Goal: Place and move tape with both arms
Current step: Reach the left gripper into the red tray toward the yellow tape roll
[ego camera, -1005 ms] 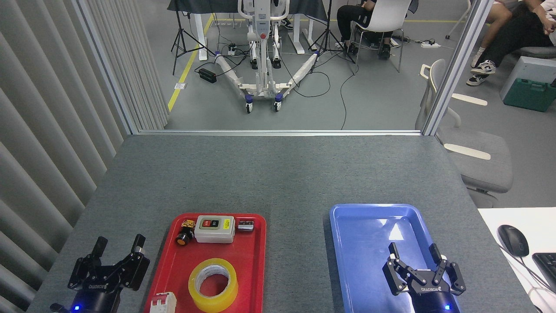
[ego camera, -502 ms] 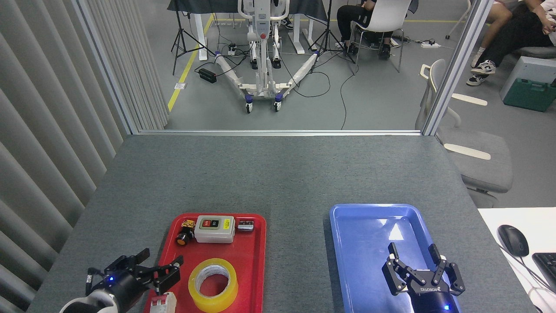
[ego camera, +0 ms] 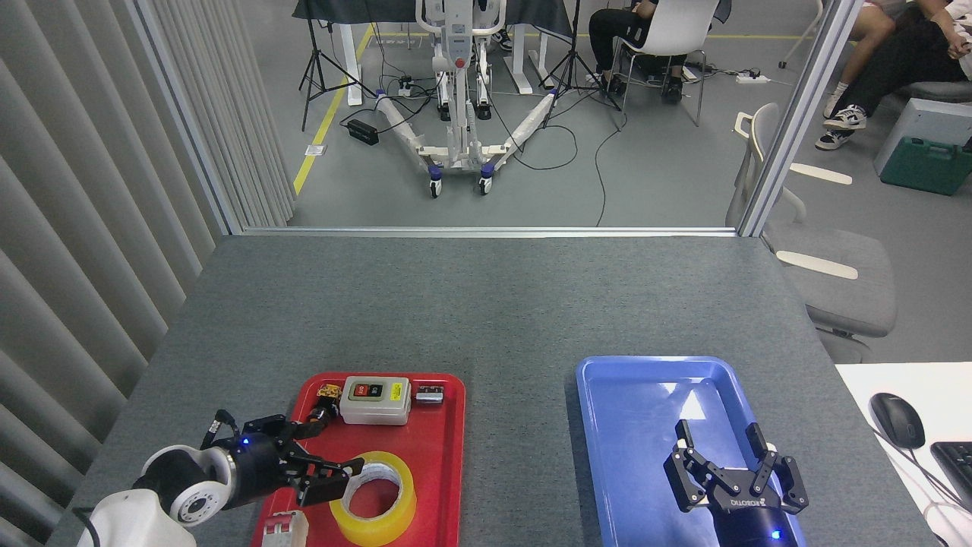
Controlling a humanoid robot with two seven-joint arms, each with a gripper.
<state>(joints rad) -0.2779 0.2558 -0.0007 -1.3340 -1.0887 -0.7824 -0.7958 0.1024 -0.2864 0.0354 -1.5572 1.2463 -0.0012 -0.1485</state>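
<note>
Grey felt table (ego camera: pixel 486 304) before an office floor; both grippers' fingers spread wide.

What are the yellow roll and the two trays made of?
The tape roll looks like glossy translucent plastic film on a whitish, probably cardboard, core. The red tray and blue tray look like smooth moulded plastic; the blue one shows shiny light reflections.
</note>
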